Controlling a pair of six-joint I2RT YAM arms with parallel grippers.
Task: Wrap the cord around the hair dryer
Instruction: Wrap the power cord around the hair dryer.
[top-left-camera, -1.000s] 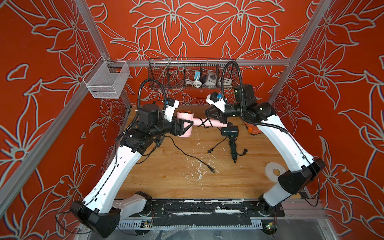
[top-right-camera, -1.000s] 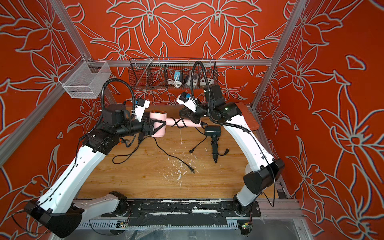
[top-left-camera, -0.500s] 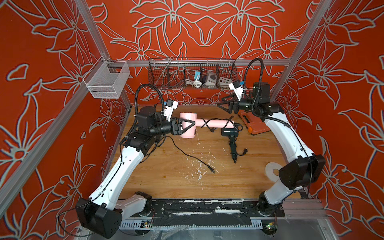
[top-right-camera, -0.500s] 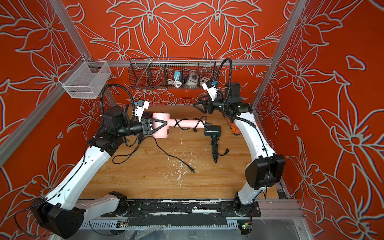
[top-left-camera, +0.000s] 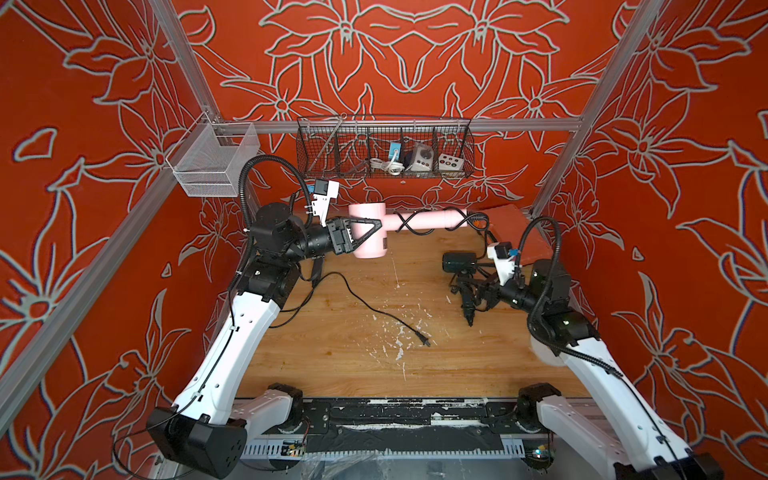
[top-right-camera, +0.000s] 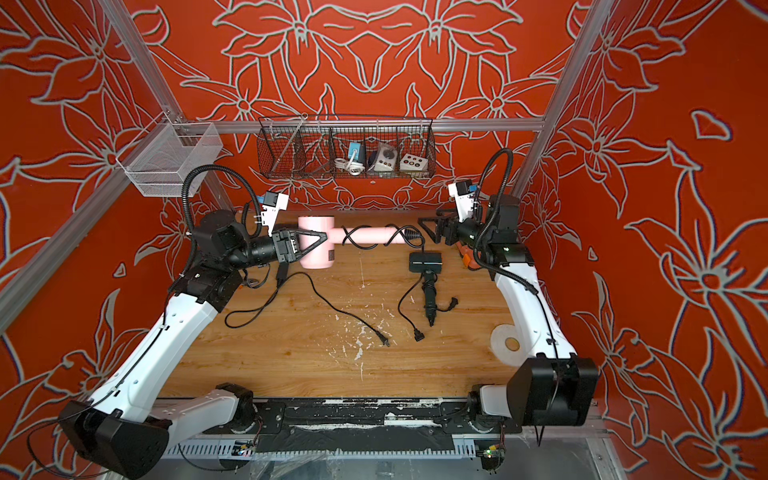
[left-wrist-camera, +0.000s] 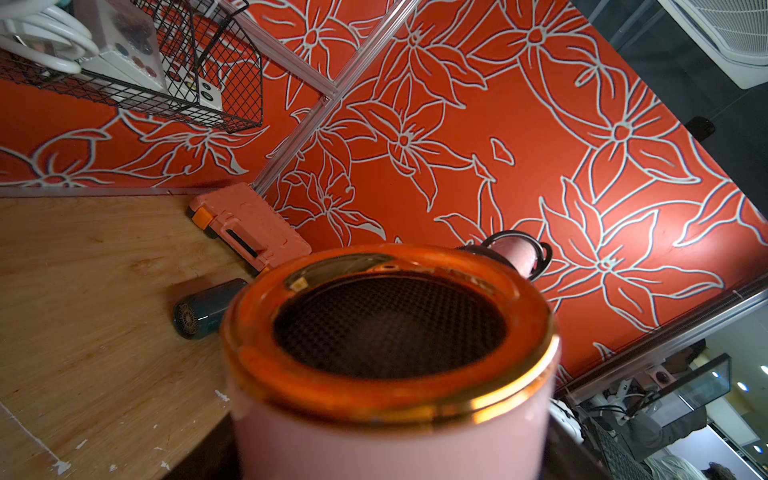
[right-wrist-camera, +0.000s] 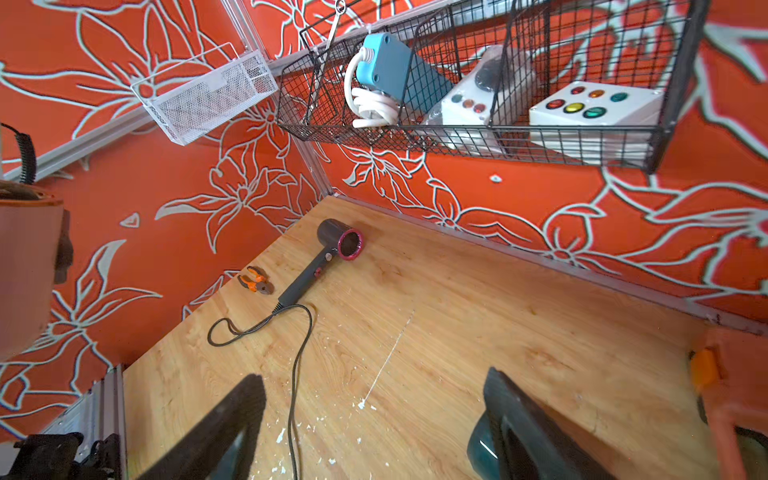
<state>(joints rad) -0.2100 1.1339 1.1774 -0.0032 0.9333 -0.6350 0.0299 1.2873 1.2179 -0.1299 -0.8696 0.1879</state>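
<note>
Left gripper (top-left-camera: 368, 237) clamped on the head of the pink hair dryer (top-left-camera: 432, 218); right gripper (right-wrist-camera: 374, 378) spread wide and empty.
The dryer is held near the back wall, its handle pointing across toward the right arm's side. Its black cord (top-left-camera: 405, 222) crosses the handle in a few turns, then hangs from the far end of the handle down to the plug (top-left-camera: 424, 341).

- Glossy white shells and black joints there on the left arm (top-left-camera: 232, 345) and right arm (top-right-camera: 525, 299).
- A black ribbed hose (top-left-camera: 266, 160) arcs above each wrist.
- White camera bracket (top-left-camera: 324, 197), blue plug on top.
- The left gripper (top-left-camera: 370, 239): black, triangular skeleton-frame fingers.
</note>
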